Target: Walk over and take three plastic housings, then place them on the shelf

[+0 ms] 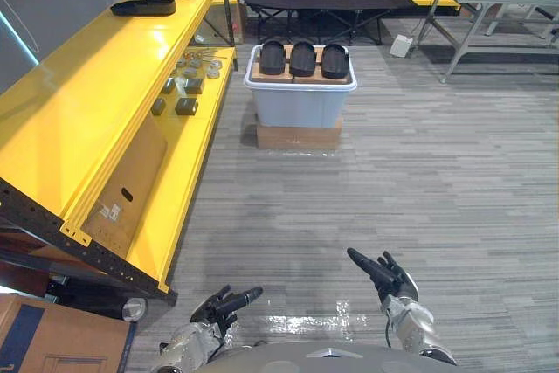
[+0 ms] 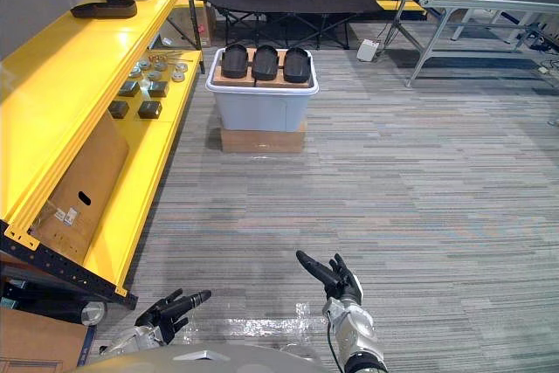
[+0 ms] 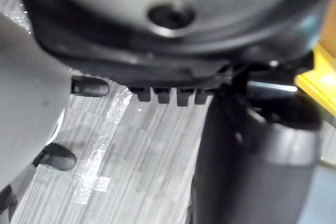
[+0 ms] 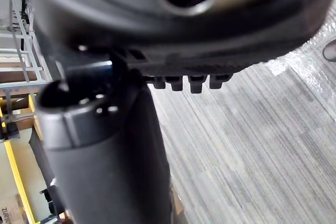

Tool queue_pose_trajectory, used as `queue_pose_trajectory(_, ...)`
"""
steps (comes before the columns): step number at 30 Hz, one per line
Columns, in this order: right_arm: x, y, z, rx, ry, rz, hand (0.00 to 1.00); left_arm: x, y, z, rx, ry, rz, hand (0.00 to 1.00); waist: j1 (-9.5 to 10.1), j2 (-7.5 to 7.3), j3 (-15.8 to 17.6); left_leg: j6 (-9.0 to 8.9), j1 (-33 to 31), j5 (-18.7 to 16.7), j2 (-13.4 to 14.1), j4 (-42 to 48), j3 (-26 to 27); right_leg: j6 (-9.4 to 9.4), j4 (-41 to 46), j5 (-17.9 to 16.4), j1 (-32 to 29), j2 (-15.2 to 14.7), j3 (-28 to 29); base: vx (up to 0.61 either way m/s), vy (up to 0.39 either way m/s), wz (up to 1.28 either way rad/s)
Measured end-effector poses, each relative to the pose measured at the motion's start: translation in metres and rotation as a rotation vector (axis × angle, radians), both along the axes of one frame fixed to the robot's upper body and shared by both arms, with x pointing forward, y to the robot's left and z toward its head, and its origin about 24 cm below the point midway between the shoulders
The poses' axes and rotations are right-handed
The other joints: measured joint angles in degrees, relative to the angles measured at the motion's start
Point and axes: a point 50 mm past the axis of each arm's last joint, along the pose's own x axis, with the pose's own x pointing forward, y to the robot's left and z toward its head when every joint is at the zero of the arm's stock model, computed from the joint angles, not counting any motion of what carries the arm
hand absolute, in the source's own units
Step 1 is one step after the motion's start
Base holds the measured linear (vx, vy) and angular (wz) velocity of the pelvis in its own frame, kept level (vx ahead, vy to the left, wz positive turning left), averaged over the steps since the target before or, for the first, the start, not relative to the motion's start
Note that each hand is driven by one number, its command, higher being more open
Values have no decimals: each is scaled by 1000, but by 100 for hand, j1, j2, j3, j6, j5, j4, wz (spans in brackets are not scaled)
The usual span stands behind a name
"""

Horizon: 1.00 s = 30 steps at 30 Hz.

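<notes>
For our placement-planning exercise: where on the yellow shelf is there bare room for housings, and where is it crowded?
Bare: the top shelf board, from the three black housings at its far end to its near corner. Crowded: the lower board, with small metal parts and dark blocks at its far part and a cardboard sheet nearer.

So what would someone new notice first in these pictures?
The long yellow shelf along the left catches the eye first, with three black housings at its far end. Straight ahead, three more plastic housings sit in a row atop a pale storage bin. The left hand and right hand hang open low in front.
</notes>
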Motion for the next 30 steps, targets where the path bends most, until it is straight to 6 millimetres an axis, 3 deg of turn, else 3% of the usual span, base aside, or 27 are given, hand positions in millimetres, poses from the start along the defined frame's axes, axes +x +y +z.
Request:
queue_pose_trajectory(8, -4, 6, 0, 15, -37, 64, 100, 2, -3, 1, -3, -20, -6, 100, 13, -58, 36, -6, -44, -36, -5, 1, 20, -11, -101, 38, -11, 18, 44, 6, 2, -2)
queue_pose_trajectory(9, -5, 6, -1, 17, -36, 69, 100, 4, -8, 2, -12, -30, -7, 100, 18, -51, 34, 23, -70, -99, -15, 3, 6, -4, 81, -80, -122, -17, 46, 35, 21, -3)
queue_pose_trajectory(12, -6, 5, 0, 12, -39, 65, 100, 11, -17, 5, -31, -63, -34, 100, 22, -7, 102, 103, -77, -166, -33, 19, -39, 49, 1344, -477, -668, -201, 145, 83, 49, 1)
queue_pose_trajectory(13, -4, 6, 1, 8, -47, 68, 100, 14, -21, 6, -33, -76, -57, 100, 17, 59, 227, 114, 14, -177, 27, 32, -33, 22, 2228, -510, -1027, -266, 254, 108, 85, 9)
queue_pose_trajectory(14, -5, 8, 1, 19, -48, 61, 100, 17, -19, 8, -27, -89, -63, 100, -22, 19, 383, 232, 141, -185, 101, 172, -26, -34, 2803, -619, -1238, -330, 340, 95, 66, 15)
queue_pose_trajectory(16, -10, 11, -2, 27, -35, 70, 100, 20, -16, 10, -15, -99, -56, 100, 41, -23, 468, 148, 151, -383, 194, 448, -4, -161, 2567, -709, -1301, -303, 364, 100, 21, 4)
queue_pose_trajectory(19, -7, 19, 1, 36, -76, 104, 100, 19, -1, 11, 21, -94, -48, 100, 47, -173, 501, -15, 88, -678, 297, 848, 94, 35, 1670, -501, -1391, -203, 565, 90, -25, -17)
queue_pose_trajectory(22, -21, 27, -3, 50, -59, 104, 100, 14, -1, 9, -6, -72, -16, 100, 43, -329, 445, -203, 12, -1140, 309, 1349, 32, -39, 1497, -408, -1300, -173, 927, 114, -166, 5)
queue_pose_trajectory(23, -29, 28, -6, 57, -38, 93, 100, 16, -5, 9, -25, -77, -3, 100, 36, -320, 435, -272, -7, -1316, 399, 1593, -104, -144, 1555, -268, -1230, -138, 848, 158, -248, 46)
queue_pose_trajectory(24, -36, 27, -9, 59, -20, 81, 100, 16, -11, 9, -58, -80, 21, 100, 18, -217, 393, -383, -23, -1471, 593, 1762, -232, -325, 1614, -398, -1142, -2, 658, 171, -250, 45)
queue_pose_trajectory(25, -40, 27, -9, 59, -12, 78, 100, 16, -15, 8, -72, -80, 35, 100, 24, -142, 354, -400, -51, -1554, 702, 1838, -271, -376, 1612, -458, -1114, 87, 593, 204, -248, 39)
queue_pose_trajectory(27, -41, 23, -8, 52, -20, 49, 100, 16, -20, 8, -119, -90, 109, 100, 43, 54, 262, -601, -400, -1733, 1174, 2629, -367, -456, 1478, -659, -977, 428, 425, 266, -281, 29)
queue_pose_trajectory(28, -36, 22, -5, 52, -41, 22, 100, 21, -19, 11, -126, -114, 133, 100, 91, 88, 292, -492, -965, -1704, 1452, 3827, -455, -569, 1443, -725, -901, 583, 395, 232, -259, 9)
queue_pose_trajectory(30, -30, 19, -1, 34, -79, 16, 100, 26, -18, 16, -144, -164, 190, 100, 226, 174, 463, -547, -1662, -1664, 1675, 5472, -801, -816, 1214, -811, -381, 886, 433, 234, -189, -13)
